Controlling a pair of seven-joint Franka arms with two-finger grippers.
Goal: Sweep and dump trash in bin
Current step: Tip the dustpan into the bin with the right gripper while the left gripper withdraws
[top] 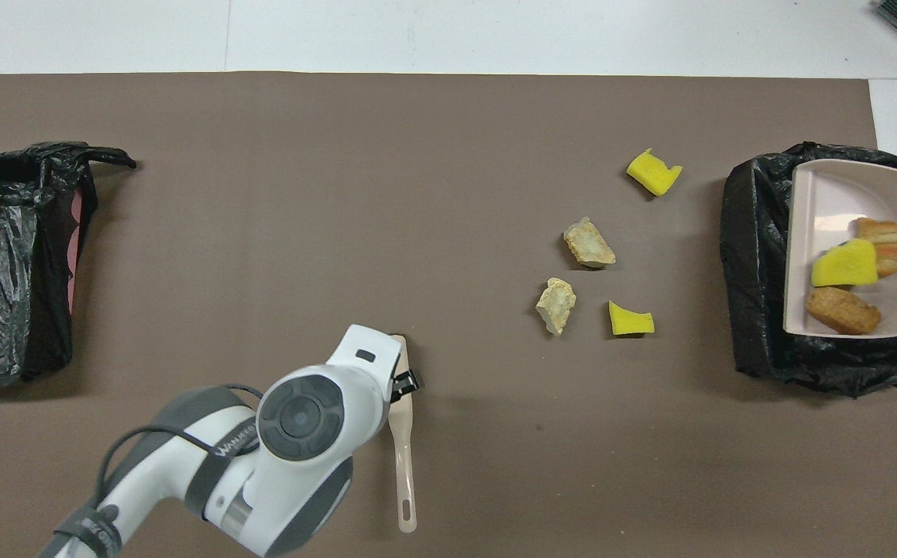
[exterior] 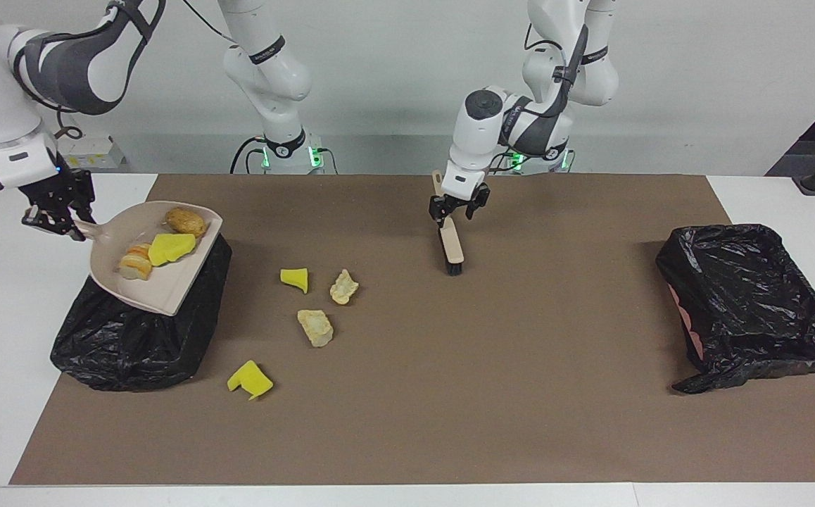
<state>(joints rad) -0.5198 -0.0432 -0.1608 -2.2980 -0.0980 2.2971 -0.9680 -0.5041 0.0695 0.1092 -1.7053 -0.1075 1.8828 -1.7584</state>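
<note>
Nearest the facing camera, a notched yellow sponge piece (exterior: 250,379) lies on the brown paper mat (exterior: 492,394), farthest from the robots of the loose scraps. Nearer the robots sits a pale beige rock-like lump (exterior: 315,327), then a second beige lump (exterior: 343,286) beside a small yellow sponge wedge (exterior: 295,279) — four scraps on the mat, apart from each other. Right gripper (exterior: 55,224) pinches the handle of a beige plastic dustpan (exterior: 168,282), held tilted over a bin lined with a crumpled black plastic bag (exterior: 133,345) at the right arm's end of the table. In the pan: a yellow sponge piece (exterior: 170,248), an orange-brown bread-like lump (exterior: 186,220) and a layered beige-orange lump (exterior: 136,263). Left gripper (exterior: 458,211) is over the middle of the mat, fingers opening around the beige handle of a small brush (exterior: 452,248) — black bristles down on the mat, handle leaning back toward the robots. Second black-bagged bin (exterior: 752,303) stands at the left arm's end of the table, well apart from the scraps, a pink edge showing under the bag.
</note>
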